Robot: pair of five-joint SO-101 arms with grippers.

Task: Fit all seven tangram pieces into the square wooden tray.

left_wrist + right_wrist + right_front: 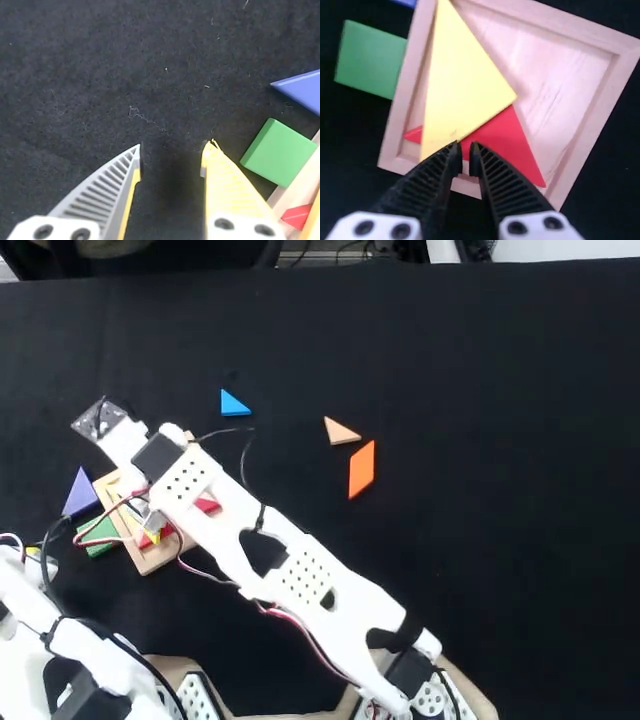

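Right claw [463,150] shut at edge of yellow triangle [460,85], tilted over red triangle [512,145] in tray [600,115]. Left claw [172,155] half open, empty, above tabletop [100,60] near green square [277,152].

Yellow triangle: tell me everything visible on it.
The yellow triangle is a large flat piece, matte and evenly coloured, and looks like painted wood. It sits over the square wooden tray but is not seated flat. One long edge runs along the tray's rim, and its lower part overlaps the red triangle lying inside. The right gripper has its jaws shut at the edge nearest the wrist and is not holding it. No chips or marks are visible.
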